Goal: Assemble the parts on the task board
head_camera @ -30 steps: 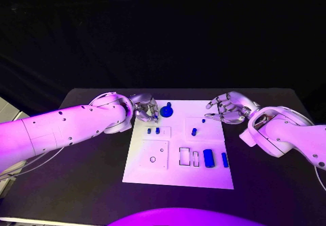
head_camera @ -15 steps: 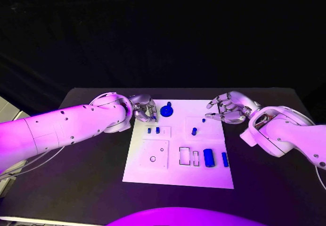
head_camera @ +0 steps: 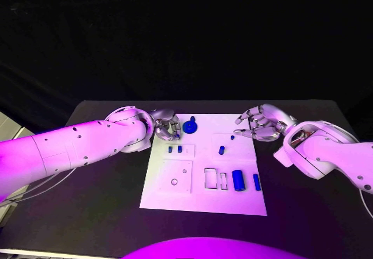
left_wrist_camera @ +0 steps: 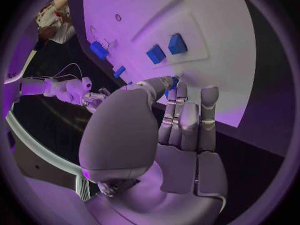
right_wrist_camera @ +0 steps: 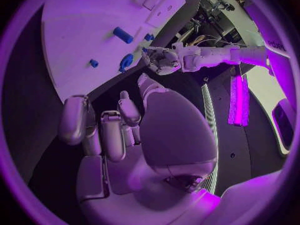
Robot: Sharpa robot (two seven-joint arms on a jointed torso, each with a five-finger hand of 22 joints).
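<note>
Task board lies flat at the centre of the black desk, long axis running from 12 to 6 o'clock in the head view.

Left hand sits at the board's 11 o'clock corner, over its edge. In the left wrist view the fingers lie close together and extended, thumb drawn alongside, with a sliver of blue showing at the thumb tip. Whether a part is pinched there or merely lies behind, I cannot tell.

Right hand hovers at the board's 1 o'clock corner, just off its right edge. Fingers curled loosely and apart; the right wrist view shows nothing between them.

Parts on the board, head view:
- round blue part with a stem near the 12 o'clock edge, just beside the left hand's fingertips; touching or not, cannot tell.
- two small blue pegs side by side, below the left hand.
- one small peg and a smaller one in the upper right quarter, apart from each other.
- wide blue block and narrow blue bar side by side toward 4 o'clock, next to two empty rectangular outlines.
- square plate with a larger and a smaller round hole at the left, empty.
</note>
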